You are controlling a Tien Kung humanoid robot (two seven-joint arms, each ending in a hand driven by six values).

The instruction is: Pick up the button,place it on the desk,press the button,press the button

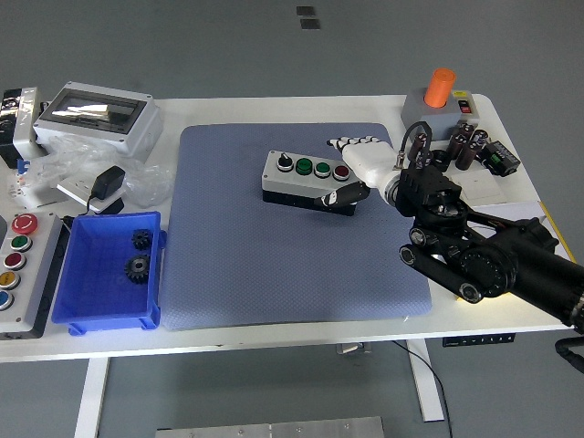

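A grey button box (306, 173) with a black selector, two green buttons and a red button (341, 171) lies near the middle of the blue mat (274, 265). My right hand (351, 169) comes in from the right and wraps the box's right end. Its white fingers (351, 143) reach along the box's back edge, and the black thumb (338, 196) presses the front lower corner. The box's base looks level on the mat. My left arm does not appear in the frame.
A blue bin (91, 310) holding two gears sits at the mat's left edge, with a panel of coloured buttons (18, 265) beside it. A grey enclosure (99, 117), plastic bags and a black adapter (108, 187) lie at the back left. An orange-capped grey box (438, 100) and black parts (479, 151) stand at the back right.
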